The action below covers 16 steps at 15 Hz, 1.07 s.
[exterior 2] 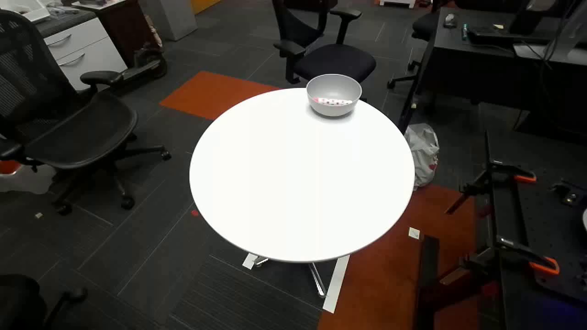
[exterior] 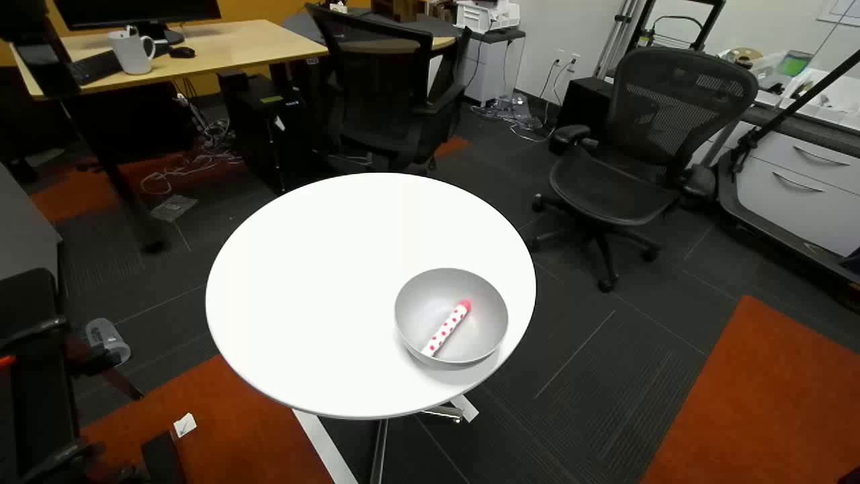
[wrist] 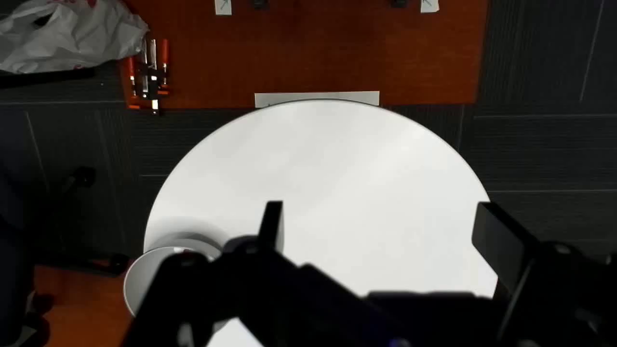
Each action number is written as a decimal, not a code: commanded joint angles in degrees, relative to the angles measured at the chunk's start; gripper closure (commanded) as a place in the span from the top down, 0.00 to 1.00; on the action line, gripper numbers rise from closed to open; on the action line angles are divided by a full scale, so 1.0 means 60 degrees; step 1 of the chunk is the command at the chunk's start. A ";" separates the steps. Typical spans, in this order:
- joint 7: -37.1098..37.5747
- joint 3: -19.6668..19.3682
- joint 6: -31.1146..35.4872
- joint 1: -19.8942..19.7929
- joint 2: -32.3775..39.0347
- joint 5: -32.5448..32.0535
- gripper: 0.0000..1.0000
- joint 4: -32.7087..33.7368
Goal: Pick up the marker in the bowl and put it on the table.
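Note:
The marker (exterior: 447, 329), white with red dots and a pink-red end, lies slanted inside the grey bowl (exterior: 422, 304). The bowl stands near the edge of the round white table (exterior: 309, 289). In an exterior view the marker (exterior 2: 334, 101) shows partly above the near rim of the bowl (exterior 2: 334, 85). In the wrist view my gripper (wrist: 380, 224) is wide open and empty, high above the table (wrist: 328, 159). The bowl (wrist: 140, 282) is at lower left there, partly hidden by my left finger; only a small bit of the marker (wrist: 180, 249) shows. Only one exterior view shows the gripper.
A black mesh chair (exterior: 665, 134) stands beside the table. Another dark chair (exterior 2: 335, 59) is behind the bowl's side. A black stand with orange-handled clamps (exterior 2: 523, 220) is near the table. A plastic bag (exterior 2: 422, 153) lies on the floor.

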 commanded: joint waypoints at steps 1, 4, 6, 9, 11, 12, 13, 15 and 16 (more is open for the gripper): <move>-0.0029 0.0045 -0.0022 -0.0056 0.0004 0.0028 1.00 0.0019; -0.0029 0.0045 -0.0022 -0.0056 0.0004 0.0028 1.00 0.0019; -0.0029 0.0045 -0.0022 -0.0056 0.0004 0.0028 1.00 0.0019; -0.0029 0.0045 -0.0022 -0.0056 0.0004 0.0028 1.00 0.0019; -0.0029 0.0045 -0.0022 -0.0056 0.0005 0.0028 1.00 0.0019; -0.0029 0.0045 -0.0022 -0.0056 0.0005 0.0028 1.00 0.0019; -0.0029 0.0045 -0.0022 -0.0056 0.0005 0.0028 1.00 0.0019; -0.0091 0.0004 0.0199 -0.0201 0.0343 -0.0251 1.00 0.0265; -0.0164 -0.0057 0.0282 -0.0266 0.0505 -0.0384 1.00 0.0398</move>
